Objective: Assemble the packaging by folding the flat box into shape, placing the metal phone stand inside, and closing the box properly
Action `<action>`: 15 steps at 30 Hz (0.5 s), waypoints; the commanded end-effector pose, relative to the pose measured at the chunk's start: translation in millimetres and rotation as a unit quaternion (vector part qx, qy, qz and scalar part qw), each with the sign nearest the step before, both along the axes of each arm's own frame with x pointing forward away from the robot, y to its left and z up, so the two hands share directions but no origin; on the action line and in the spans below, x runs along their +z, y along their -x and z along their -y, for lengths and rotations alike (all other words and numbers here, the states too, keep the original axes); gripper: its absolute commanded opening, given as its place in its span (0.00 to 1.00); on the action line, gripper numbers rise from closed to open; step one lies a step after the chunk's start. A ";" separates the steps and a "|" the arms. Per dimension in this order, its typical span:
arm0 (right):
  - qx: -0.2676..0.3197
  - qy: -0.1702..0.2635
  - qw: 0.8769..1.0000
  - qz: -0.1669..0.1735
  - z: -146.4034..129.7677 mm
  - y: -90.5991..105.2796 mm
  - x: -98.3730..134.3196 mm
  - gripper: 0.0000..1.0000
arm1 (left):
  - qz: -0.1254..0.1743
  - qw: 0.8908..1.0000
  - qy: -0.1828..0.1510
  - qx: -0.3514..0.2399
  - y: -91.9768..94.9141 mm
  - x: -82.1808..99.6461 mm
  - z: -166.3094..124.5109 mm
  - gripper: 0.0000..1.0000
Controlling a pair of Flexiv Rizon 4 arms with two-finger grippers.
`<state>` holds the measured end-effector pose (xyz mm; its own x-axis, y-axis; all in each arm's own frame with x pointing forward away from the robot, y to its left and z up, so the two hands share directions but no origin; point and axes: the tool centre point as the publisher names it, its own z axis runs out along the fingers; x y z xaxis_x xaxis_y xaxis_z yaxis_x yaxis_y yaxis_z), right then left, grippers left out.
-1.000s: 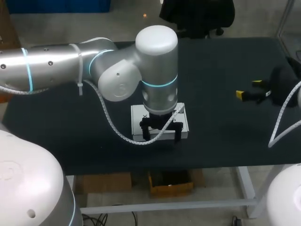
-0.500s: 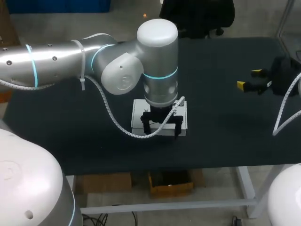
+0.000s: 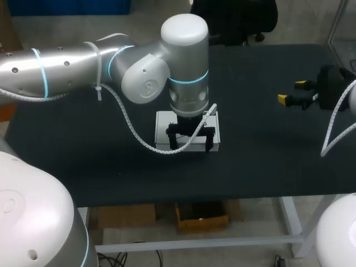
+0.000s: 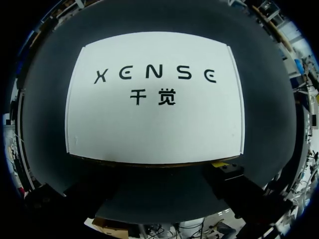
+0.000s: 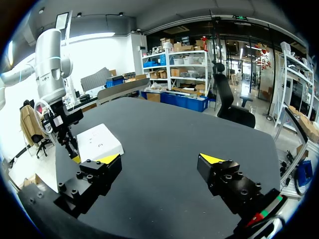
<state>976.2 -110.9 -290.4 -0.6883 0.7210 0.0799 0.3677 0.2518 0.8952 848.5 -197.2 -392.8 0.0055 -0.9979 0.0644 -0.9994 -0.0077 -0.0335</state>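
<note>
A closed white box (image 3: pixel 162 129) with dark print on its lid lies flat near the middle of the black table (image 3: pixel 261 150). My left gripper (image 3: pixel 191 143) points straight down over the box's front edge, open, its fingers spread with nothing between them. The left wrist view shows the box lid (image 4: pixel 154 94) just ahead of my left gripper (image 4: pixel 154 186), and one yellow tip (image 4: pixel 220 164) sits at the lid's near edge. Far right, my right gripper (image 3: pixel 292 92) hangs open and empty above the table. Its wrist view shows my right gripper (image 5: pixel 159 160), the box (image 5: pixel 99 141) and my left arm (image 5: pixel 52 74). No phone stand is visible.
The black tabletop (image 5: pixel 164 124) is bare between the box and my right gripper. The table's front edge (image 3: pixel 183 197) runs a short way in front of the box. A white cable (image 3: pixel 133 133) loops from my left arm down beside the box.
My left gripper and the box have both shifted away from the table's front edge. My right gripper has drifted a little farther back too.
</note>
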 end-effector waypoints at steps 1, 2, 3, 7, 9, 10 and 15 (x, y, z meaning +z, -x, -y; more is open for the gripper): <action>0.001 -0.002 1.000 0.003 0.6 1.6 -0.9 1.00 | -0.007 1.000 -0.004 0.002 -14.2 0.9 3.5 1.00; 0.001 -0.002 1.000 0.003 0.6 1.6 -0.9 1.00 | -0.007 1.000 -0.004 0.002 -16.9 1.0 3.9 1.00; 0.001 -0.002 1.000 0.003 0.6 1.6 -0.9 1.00 | -0.007 1.000 -0.005 0.003 -19.4 1.3 4.2 1.00; 0.001 -0.002 1.000 0.003 0.6 1.6 -0.9 1.00 | -0.008 1.000 -0.008 0.006 -31.0 0.4 6.0 1.00; 0.001 -0.002 1.000 0.003 0.6 1.6 -0.9 1.00 | -0.009 1.000 -0.010 0.009 -36.5 -0.9 6.3 1.00; 0.001 -0.002 1.000 0.003 0.6 1.6 -0.9 1.00 | -0.010 1.000 -0.010 0.010 -38.8 -1.6 6.3 1.00; 0.001 -0.002 1.000 0.003 0.6 1.6 -0.9 1.00 | -0.013 1.000 -0.005 0.012 -53.1 -3.2 6.7 1.00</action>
<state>975.9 -110.8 -289.9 -0.6879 0.7214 0.0798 0.3686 0.2526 0.8946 891.2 -199.6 -392.9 0.0314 -0.9979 0.0563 -0.9991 -0.0329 -0.0263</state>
